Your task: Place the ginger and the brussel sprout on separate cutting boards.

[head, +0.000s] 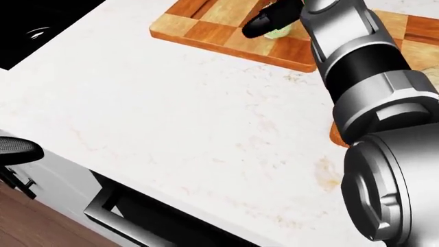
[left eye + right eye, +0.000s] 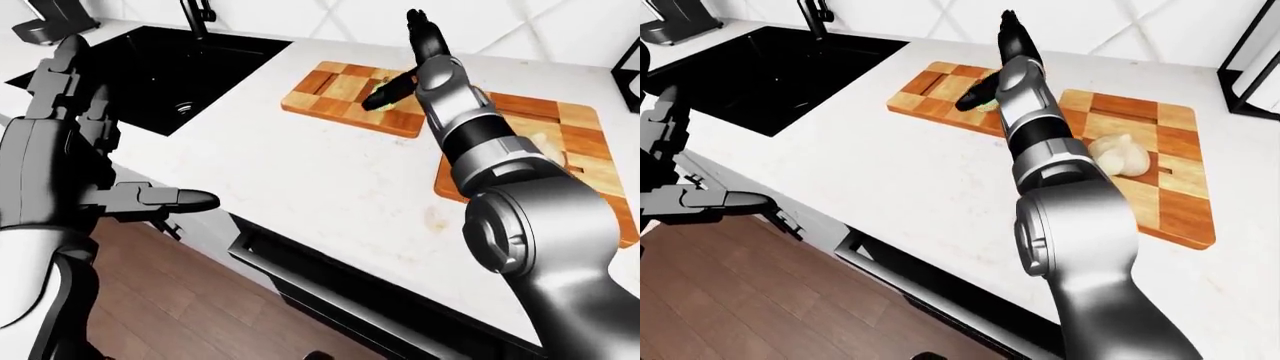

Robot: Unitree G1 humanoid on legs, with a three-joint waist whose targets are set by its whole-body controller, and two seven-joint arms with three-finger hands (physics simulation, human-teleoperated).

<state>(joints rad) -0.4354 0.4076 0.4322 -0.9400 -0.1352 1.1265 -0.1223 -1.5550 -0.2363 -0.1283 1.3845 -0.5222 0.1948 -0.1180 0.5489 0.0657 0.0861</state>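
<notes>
Ginger (image 2: 1120, 154) lies already on the right cutting board (image 2: 1180, 214), pale and lumpy, with no hand near it, so this half of the task looks finished. I judge the step in hand is the other half: setting the brussel sprout (image 2: 380, 101) down on the left cutting board (image 2: 325, 84), the checkered one that sits far on the white bench (image 2: 300, 172), to the right of the black sink (image 2: 150, 67).

Right hand (image 2: 392, 88) reaches far over this left board, the arm stretched long from the near right corner of the left-eye view. The dark fingers (image 1: 264, 20) lie low over the wood, and the small green sprout shows just under and beside them, touching or almost touching the board near its right end. The fingers seem to be loose about it and not clamped, but the forearm covers part of the hand, so I cannot tell surely if the sprout is gripped or released.

Left hand (image 2: 150, 199) hangs near the left side, off the bench edge and above the wooden floor (image 2: 200, 300), holding nothing, one finger pointing right. It is well apart from both boards, probably kept there so that it does not disturb the work.
</notes>
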